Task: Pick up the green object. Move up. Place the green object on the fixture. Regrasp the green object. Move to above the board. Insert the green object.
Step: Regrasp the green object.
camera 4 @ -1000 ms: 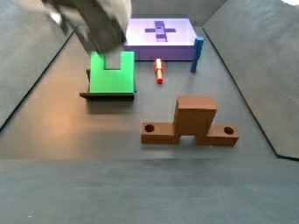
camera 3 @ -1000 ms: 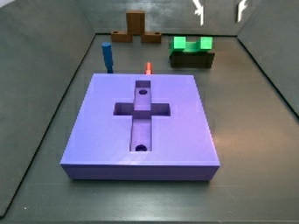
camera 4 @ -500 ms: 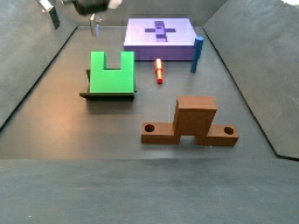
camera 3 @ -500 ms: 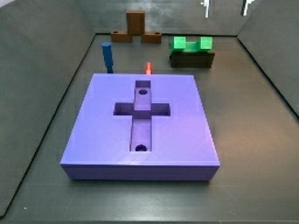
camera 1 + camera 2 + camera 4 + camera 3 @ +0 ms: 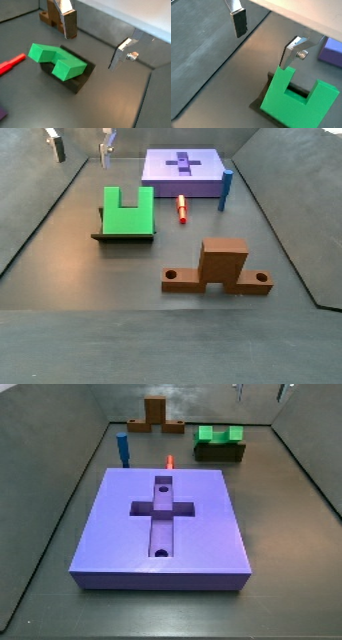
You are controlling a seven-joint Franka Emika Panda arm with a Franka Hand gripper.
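Green object (image 5: 127, 210) rests on fixture (image 5: 122, 235), apart from board (image 5: 185, 172). Gripper (image 5: 80, 143) high above it, fingers (image 5: 238, 22) spread wide, holding nothing.

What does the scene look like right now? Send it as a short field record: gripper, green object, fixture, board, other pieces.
gripper: open, empty, raised above the floor, apart from the green object
green object: resting on the fixture, notch facing the board
fixture: dark block under the green object
board: purple, cross-shaped slot empty
other pieces: blue peg upright beside the board; red peg lying on the floor; brown wooden piece apart from the rest
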